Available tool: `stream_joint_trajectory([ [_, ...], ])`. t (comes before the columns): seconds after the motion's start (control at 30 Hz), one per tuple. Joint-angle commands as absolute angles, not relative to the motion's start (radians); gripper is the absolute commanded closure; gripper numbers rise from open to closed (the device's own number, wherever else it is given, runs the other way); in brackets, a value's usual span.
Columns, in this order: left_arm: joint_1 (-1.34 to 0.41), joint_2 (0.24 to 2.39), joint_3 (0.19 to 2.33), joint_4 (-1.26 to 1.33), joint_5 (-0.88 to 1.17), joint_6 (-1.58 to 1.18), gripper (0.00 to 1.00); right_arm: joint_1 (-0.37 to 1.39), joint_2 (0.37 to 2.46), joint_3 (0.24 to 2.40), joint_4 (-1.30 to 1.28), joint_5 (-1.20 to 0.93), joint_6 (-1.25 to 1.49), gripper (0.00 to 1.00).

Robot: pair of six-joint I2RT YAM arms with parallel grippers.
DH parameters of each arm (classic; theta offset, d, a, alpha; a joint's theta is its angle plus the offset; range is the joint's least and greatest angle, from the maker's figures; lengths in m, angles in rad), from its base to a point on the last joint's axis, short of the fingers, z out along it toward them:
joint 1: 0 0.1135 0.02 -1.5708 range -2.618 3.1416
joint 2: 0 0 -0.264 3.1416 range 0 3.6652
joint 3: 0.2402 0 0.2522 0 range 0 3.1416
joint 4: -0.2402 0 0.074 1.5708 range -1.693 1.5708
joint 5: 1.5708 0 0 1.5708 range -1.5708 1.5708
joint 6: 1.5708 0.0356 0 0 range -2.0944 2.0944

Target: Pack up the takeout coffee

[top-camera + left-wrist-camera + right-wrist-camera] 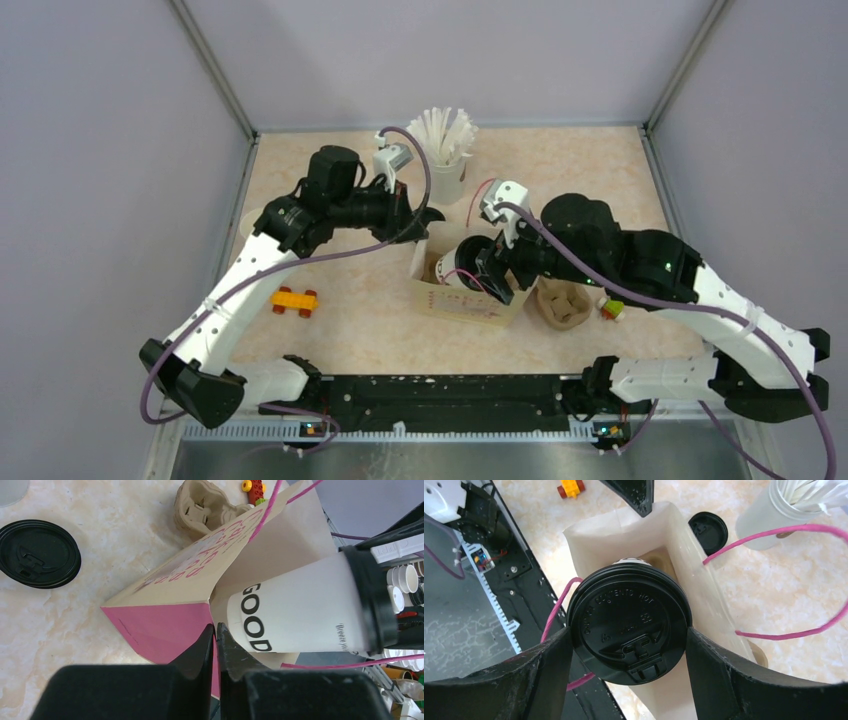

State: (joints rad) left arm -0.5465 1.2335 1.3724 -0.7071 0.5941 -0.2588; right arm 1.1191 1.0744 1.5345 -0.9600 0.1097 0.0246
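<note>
At the middle of the table (350,330), the takeout coffee (462,268) was at the mouth of the paper bag (460,303). Its white body was tilted, with the bottom already inside the opening and the top with the black lid outside, toward the right arm. On its side the word GOOD could be read from the left wrist view.

The right gripper (629,630) grasped the cup just under the lid, one finger on each side, with the jaws standing wide around it. The left gripper (216,640) was almost fully clenched. Its two fingertips pinched the upper edge of the bag at the corner where the pink side panel met the beige printed face, on the side far from the right arm.

The bag stood upright and its pink cord handles (814,526) hung outward over the rim. A loose black lid (40,554) lay flat on the table near the bag. Behind the bag, toward the back wall, stood a white cup of straws (447,160).

A cardboard cup carrier (565,303) lay just beside the bag under the right arm, and a small green and red toy (611,309) lay next to it. A yellow and red toy (294,300) lay on the left, well apart from the bag.
</note>
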Motion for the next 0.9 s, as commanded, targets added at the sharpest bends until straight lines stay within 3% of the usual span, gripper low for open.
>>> stream_joint_trajectory([
  [0.0,-0.551,1.204,1.376,-0.655,0.613,-0.259,0.9,1.125,1.072,1.5,-0.901,0.076,-0.028,0.31],
  [0.17,-0.55,1.195,1.366,-0.648,0.617,-0.274,0.86,1.124,1.119,1.498,-0.903,0.099,-0.118,0.31],
  [0.3,-0.549,1.194,1.388,-0.687,0.591,-0.303,0.69,1.138,1.163,1.488,-0.904,0.098,-0.162,0.32],
  [0.37,-0.55,1.185,1.409,-0.74,0.539,-0.323,0.55,1.16,1.175,1.476,-0.91,0.115,-0.178,0.32],
  [0.5,-0.549,1.159,1.444,-0.851,0.469,-0.374,0.42,1.206,1.178,1.445,-0.905,0.157,-0.195,0.32],
  [0.7,-0.55,1.165,1.43,-0.952,0.45,-0.405,0.37,1.238,1.178,1.413,-0.895,0.158,-0.186,0.32],
  [0.8,-0.551,1.169,1.411,-0.915,0.449,-0.396,0.39,1.245,1.178,1.404,-0.889,0.155,-0.182,0.33],
  [0.87,-0.551,1.183,1.404,-0.898,0.46,-0.388,0.46,1.249,1.18,1.4,-0.887,0.151,-0.18,0.33],
])
